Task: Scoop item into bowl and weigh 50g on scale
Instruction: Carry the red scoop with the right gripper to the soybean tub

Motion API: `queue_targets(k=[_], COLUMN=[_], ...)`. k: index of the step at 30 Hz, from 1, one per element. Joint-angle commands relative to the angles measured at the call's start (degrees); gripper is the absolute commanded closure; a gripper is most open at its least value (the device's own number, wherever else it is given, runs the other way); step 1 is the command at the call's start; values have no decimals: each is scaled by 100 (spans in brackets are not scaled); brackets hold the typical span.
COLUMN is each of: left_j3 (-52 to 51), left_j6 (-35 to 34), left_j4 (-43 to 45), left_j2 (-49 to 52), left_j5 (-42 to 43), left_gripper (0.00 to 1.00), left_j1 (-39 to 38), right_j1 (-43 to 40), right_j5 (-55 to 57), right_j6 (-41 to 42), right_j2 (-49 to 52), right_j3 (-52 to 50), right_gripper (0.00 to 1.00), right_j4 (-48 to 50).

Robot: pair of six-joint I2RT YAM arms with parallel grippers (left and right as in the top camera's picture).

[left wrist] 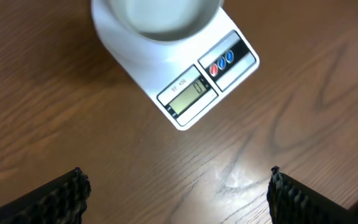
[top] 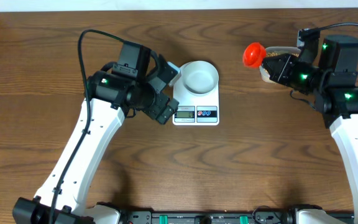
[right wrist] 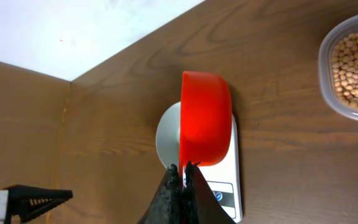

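The white bowl [top: 200, 76] sits on the white scale [top: 196, 114]; both show in the left wrist view, the bowl [left wrist: 157, 15] empty and the scale's display [left wrist: 188, 93] reading 0. My left gripper [top: 165, 93] is open and empty just left of the scale, its fingers wide apart over bare table [left wrist: 178, 186]. My right gripper [top: 277, 62] is shut on the handle of a red scoop [top: 253, 55], held in the air right of the bowl. The scoop [right wrist: 205, 118] is on its side. The beans [right wrist: 355, 71] lie in a clear tub [right wrist: 326, 74].
The clear tub [top: 283, 51] stands at the back right, mostly hidden under my right gripper. The table's back edge and a white wall [right wrist: 92, 31] lie behind the scale.
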Motion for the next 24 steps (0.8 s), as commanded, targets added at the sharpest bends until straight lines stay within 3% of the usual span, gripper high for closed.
queue_targets(k=[1, 5, 16, 24], left_j3=[-103, -225, -284, -284], left_j6=[929, 1283, 1276, 1211], left_j4=[-13, 101, 479, 476], left_j2=[17, 17, 125, 234], left_j5=[223, 221, 223, 223], left_gripper=[7, 7, 7, 7], left_j1=[7, 7, 7, 7], right_j1=[-22, -22, -11, -11], right_j5=[15, 9, 52, 682], right_j6=[-330, -352, -496, -494], right_j2=[26, 17, 15, 17], right_j3=[271, 278, 280, 728], right_gripper=[99, 99, 99, 99], right_j4=[-216, -389, -710, -1360])
